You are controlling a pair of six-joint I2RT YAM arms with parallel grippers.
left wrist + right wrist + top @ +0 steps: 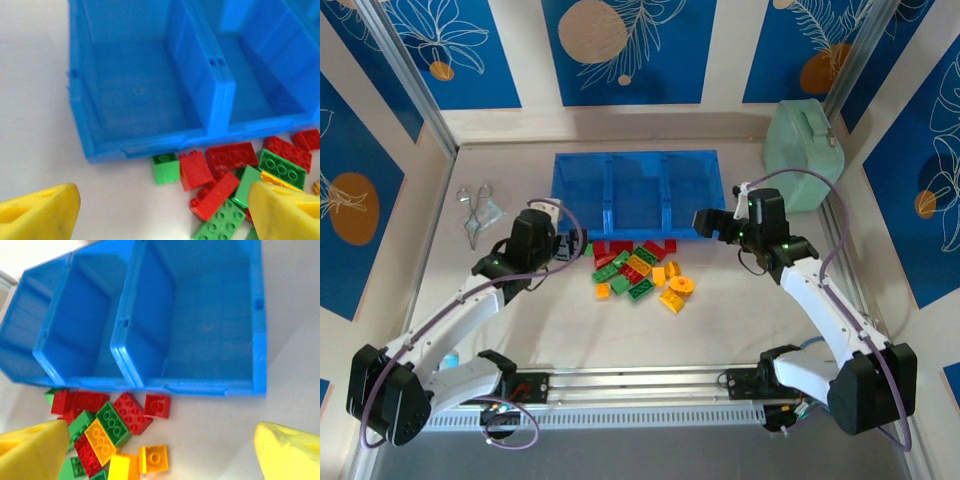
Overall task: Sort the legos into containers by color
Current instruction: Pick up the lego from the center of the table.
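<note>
Seen from above, both arms reach in toward the legos (638, 270). They form a loose heap of red, green and yellow-orange bricks on the white table (570, 330), just in front of the near wall of the containers (607, 195), three side-by-side compartments of one blue tray.

My left gripper (572, 245) sits just beside the heap's left edge. My right gripper (705, 222) hangs at the tray's near right corner, a little right of the heap.

In the left wrist view, its yellow fingers (40, 212) stand wide apart, gripping nothing. Red and green bricks lie ahead toward the right finger, and a small green brick (166, 168) sits just beside the tray wall. In the right wrist view, the fingers (287, 452) are likewise spread wide and hold nothing, with the bricks ahead toward the left finger.

The tray's wall rises directly behind the heap. A mint green case (803, 155) stands right of the tray, and a scissor-like metal tool (472, 208) lies to its left.
</note>
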